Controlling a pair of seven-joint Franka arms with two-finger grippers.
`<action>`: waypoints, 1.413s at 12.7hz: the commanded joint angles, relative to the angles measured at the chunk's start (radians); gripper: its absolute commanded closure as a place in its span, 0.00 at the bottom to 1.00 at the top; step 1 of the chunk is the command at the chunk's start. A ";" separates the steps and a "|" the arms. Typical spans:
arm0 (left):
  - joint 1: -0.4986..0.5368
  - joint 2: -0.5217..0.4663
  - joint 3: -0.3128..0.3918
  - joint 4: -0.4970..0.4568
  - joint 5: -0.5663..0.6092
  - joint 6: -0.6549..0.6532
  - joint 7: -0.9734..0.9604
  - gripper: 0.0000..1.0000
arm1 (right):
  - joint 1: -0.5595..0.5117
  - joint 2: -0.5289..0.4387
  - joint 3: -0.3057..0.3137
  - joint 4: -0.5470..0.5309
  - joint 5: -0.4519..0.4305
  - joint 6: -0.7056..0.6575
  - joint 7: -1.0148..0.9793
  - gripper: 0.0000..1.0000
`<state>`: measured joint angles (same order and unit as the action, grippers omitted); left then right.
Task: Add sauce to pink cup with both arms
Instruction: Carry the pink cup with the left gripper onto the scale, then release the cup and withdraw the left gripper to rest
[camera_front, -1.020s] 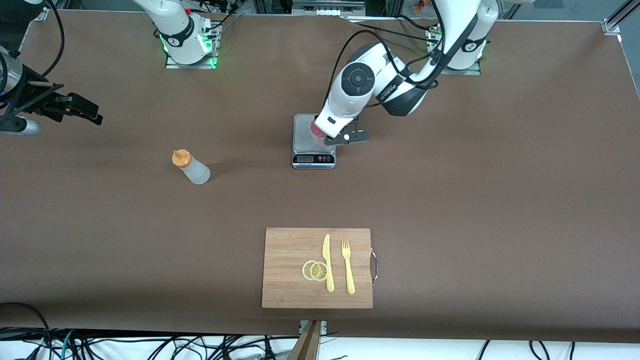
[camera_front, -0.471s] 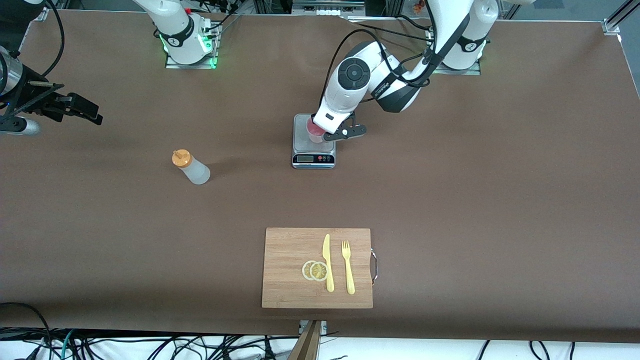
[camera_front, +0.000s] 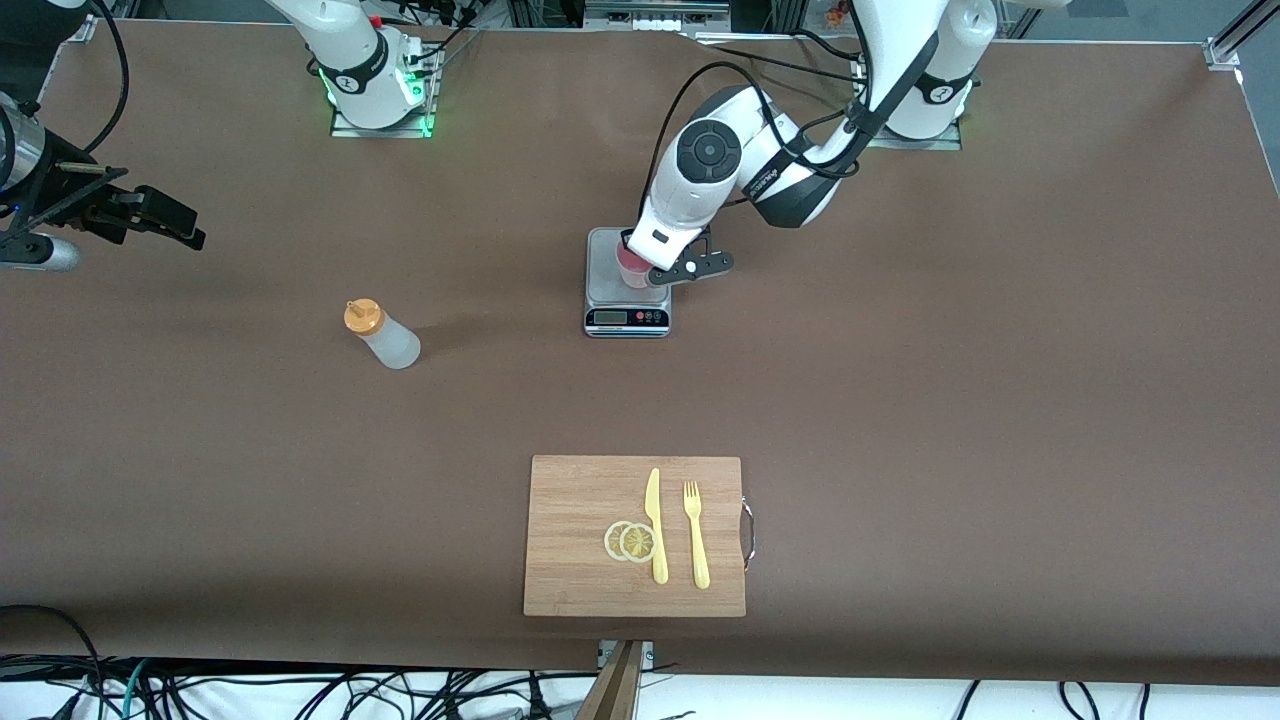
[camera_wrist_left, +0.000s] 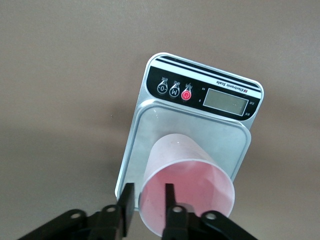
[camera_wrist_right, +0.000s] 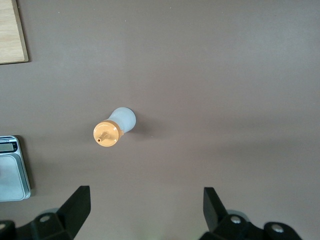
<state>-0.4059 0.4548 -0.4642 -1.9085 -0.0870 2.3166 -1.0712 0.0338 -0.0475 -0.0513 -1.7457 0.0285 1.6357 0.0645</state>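
Note:
The pink cup (camera_front: 631, 270) stands upright on a small silver scale (camera_front: 627, 318) in the middle of the table. My left gripper (camera_front: 645, 262) is down at the cup. In the left wrist view its jaws (camera_wrist_left: 148, 200) stand a little apart astride the rim of the cup (camera_wrist_left: 185, 185), one finger inside and one outside, with a gap to the wall. The sauce bottle (camera_front: 383, 335) with its orange cap stands alone nearer the right arm's end. My right gripper (camera_front: 185, 230) hangs open and empty high over that end. It sees the bottle (camera_wrist_right: 112, 129) far below its jaws (camera_wrist_right: 146, 205).
A wooden cutting board (camera_front: 580, 560) lies near the front edge and carries two lemon slices (camera_front: 630, 541), a yellow knife (camera_front: 655, 525) and a yellow fork (camera_front: 696, 533). The scale's display (camera_wrist_left: 226, 101) faces the front camera. The scale's corner (camera_wrist_right: 12, 167) shows in the right wrist view.
The left arm's elbow has drawn back toward its base and its hand has shifted slightly over the scale. The cup stays on the scale. The right arm and the bottle have not moved.

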 joint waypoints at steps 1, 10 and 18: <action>0.005 -0.034 -0.004 0.026 -0.014 -0.026 -0.007 0.00 | -0.002 0.003 -0.004 0.018 -0.002 -0.019 -0.006 0.00; 0.148 -0.097 0.126 0.394 -0.013 -0.514 0.394 0.00 | 0.001 0.000 0.001 0.026 -0.002 -0.063 -0.003 0.00; 0.334 -0.232 0.314 0.465 0.000 -0.697 0.833 0.00 | 0.001 0.027 0.002 0.005 -0.002 -0.074 -0.084 0.00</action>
<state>-0.1044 0.2668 -0.1862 -1.4431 -0.0861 1.6607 -0.3216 0.0345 -0.0381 -0.0491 -1.7421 0.0284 1.5771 0.0344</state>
